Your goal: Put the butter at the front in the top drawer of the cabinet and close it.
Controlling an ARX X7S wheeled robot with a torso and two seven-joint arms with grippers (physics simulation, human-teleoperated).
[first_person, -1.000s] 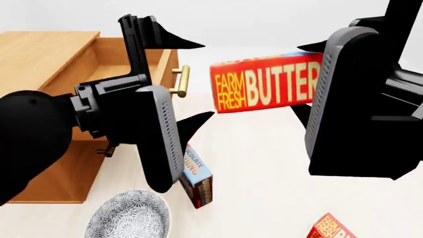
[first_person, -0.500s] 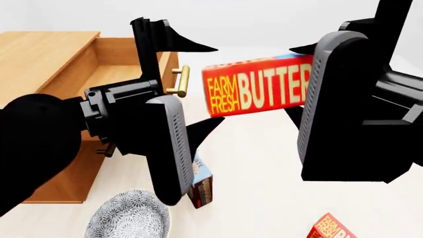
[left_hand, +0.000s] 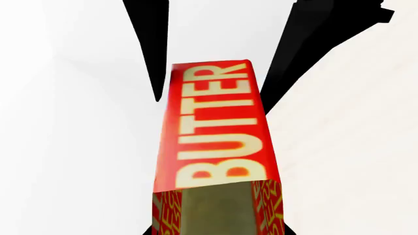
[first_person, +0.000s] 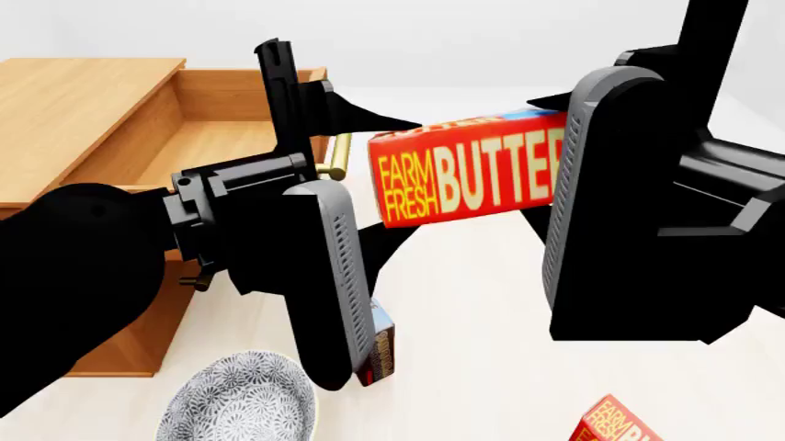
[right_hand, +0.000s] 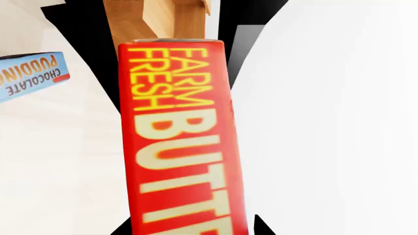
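My right gripper (first_person: 540, 161) is shut on the butter (first_person: 466, 175), a red box lettered "FARM FRESH BUTTER", and holds it level in the air beside the cabinet (first_person: 73, 101). The top drawer (first_person: 209, 129) stands pulled out, and its inside looks bare. My left gripper (first_person: 420, 176) is open, one finger just above and one just below the butter's free end. In the left wrist view the butter (left_hand: 216, 127) runs away from my jaws. The right wrist view shows the butter (right_hand: 179, 147) pointing at the drawer (right_hand: 163, 19).
A blue-topped chocolate pudding box (first_person: 381, 349) stands on the white floor below my left gripper, seen also as the pudding box (right_hand: 33, 73). A patterned grey plate (first_person: 239, 400) lies in front of the cabinet. A second butter box (first_person: 620, 423) lies at the bottom right.
My right gripper has carried the butter leftward toward the drawer. My left gripper has shifted right, so the butter's free end now sits between its fingers.
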